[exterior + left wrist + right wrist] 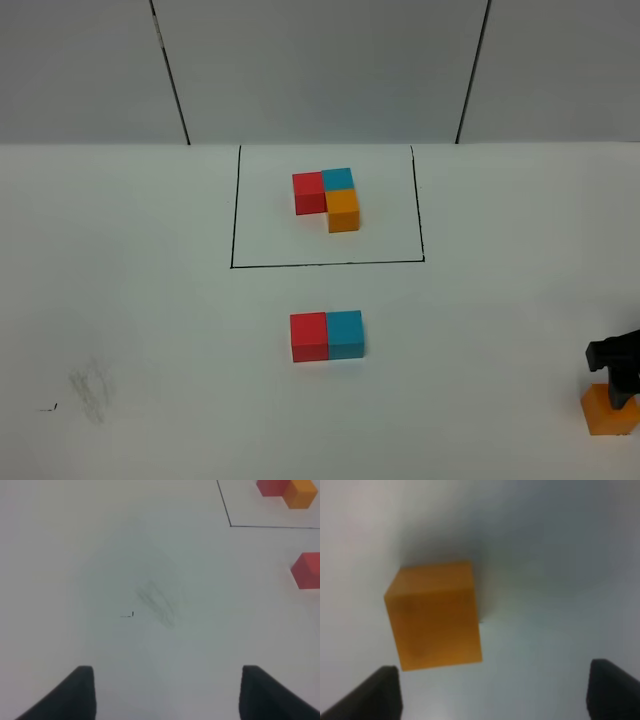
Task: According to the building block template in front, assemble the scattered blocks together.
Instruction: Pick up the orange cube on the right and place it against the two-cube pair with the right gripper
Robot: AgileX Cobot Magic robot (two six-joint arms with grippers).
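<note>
The building block template is an L of red, blue and orange cubes inside a black drawn rectangle at the back. Of the scattered blocks, the red block and blue block sit side by side, touching, mid-table. The orange block lies alone at the front right edge. My right gripper hovers just above it, open; in the right wrist view the orange block lies ahead of the spread right gripper, nearer one finger. My left gripper is open over bare table, with the red block far off.
A grey smudge and a small black mark stain the white table at the front left. The left wrist view shows the same smudge and a corner of the drawn rectangle. A grey wall stands behind the table.
</note>
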